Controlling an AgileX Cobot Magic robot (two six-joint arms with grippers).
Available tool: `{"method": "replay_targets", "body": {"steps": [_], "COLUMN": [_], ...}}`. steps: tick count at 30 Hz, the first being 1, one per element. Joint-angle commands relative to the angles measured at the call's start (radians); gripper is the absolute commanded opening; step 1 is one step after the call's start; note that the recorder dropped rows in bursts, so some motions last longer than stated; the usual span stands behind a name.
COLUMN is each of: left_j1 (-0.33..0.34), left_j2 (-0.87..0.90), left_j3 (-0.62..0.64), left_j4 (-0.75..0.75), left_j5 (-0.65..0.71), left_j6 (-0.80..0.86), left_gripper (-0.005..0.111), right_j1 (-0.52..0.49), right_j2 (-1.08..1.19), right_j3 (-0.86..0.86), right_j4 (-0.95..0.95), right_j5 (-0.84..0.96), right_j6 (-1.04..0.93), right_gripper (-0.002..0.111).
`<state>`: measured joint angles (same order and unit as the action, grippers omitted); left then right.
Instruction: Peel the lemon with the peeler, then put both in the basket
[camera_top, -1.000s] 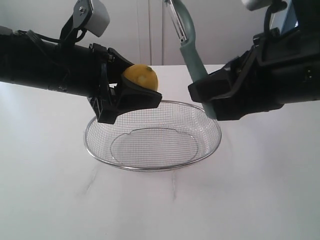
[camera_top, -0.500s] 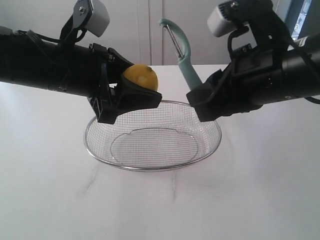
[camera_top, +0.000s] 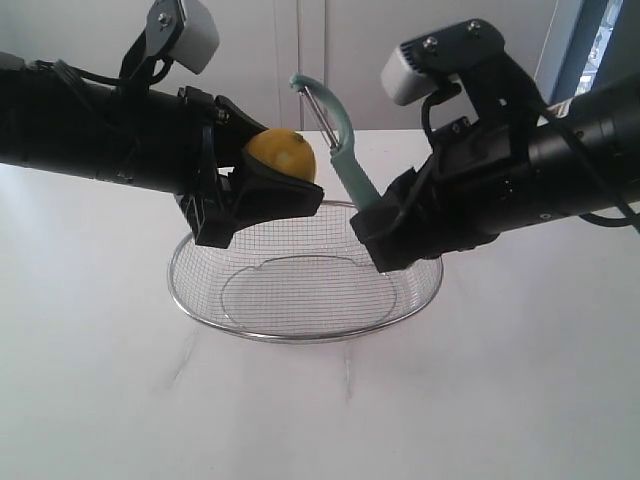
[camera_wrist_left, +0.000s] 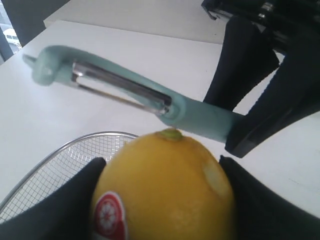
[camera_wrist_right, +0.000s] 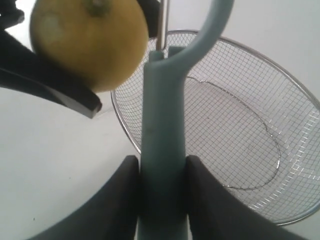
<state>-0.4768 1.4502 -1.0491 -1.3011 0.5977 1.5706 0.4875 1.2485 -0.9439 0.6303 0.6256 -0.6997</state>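
My left gripper (camera_top: 262, 172) is shut on the yellow lemon (camera_top: 282, 156), held above the left rim of the wire basket (camera_top: 305, 330). The lemon (camera_wrist_left: 167, 190) shows its red-and-white sticker in the left wrist view. My right gripper (camera_top: 372, 225) is shut on the teal handle of the peeler (camera_top: 340, 150), its blade head pointing up beside the lemon. In the right wrist view the peeler (camera_wrist_right: 162, 130) stands between the black fingers (camera_wrist_right: 117, 200), close to the lemon (camera_wrist_right: 90, 42); whether the blade touches the peel is unclear. The basket (camera_wrist_right: 300, 120) lies below.
The basket rests on a white table (camera_top: 520, 380). A pale wall with a vertical seam (camera_top: 300, 50) stands behind, and a dark window edge (camera_top: 590, 50) shows at the upper right.
The right arm has moved left and down, bringing the peeler's head from high above the basket to just beside the lemon. The left arm and the lemon have stayed put.
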Motion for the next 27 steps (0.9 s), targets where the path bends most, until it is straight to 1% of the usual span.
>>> {"method": "replay_targets", "body": {"steps": [1,8,12,19,27], "left_j1": [-0.004,-0.004,-0.004,-0.004,-0.004], "left_j2": [-0.007,-0.007,-0.009,-0.049,-0.049], "left_j3": [-0.008,-0.012,-0.012,-0.012,-0.012], "left_j4": [-0.022,-0.022,-0.061,-0.062,-0.062], "left_j5": [0.023,0.015,0.015,-0.002,-0.002], "left_j6": [-0.002,0.004,0.004,0.004,0.004], "left_gripper": [0.000,0.000,0.000,0.000,0.000], "right_j1": [0.001,0.001,0.001,0.001,0.001], "right_j2": [0.008,0.008,0.008,0.008,0.012], "right_j3": [0.009,0.009,0.009,0.009,0.009], "right_j4": [0.005,0.005,0.005,0.007,0.030], "right_j5": [0.013,0.024,0.028,0.042,0.051], "right_j6": [0.006,0.018,0.023,0.023,0.023], "right_gripper": [0.000,0.000,0.000,0.000,0.000]}}
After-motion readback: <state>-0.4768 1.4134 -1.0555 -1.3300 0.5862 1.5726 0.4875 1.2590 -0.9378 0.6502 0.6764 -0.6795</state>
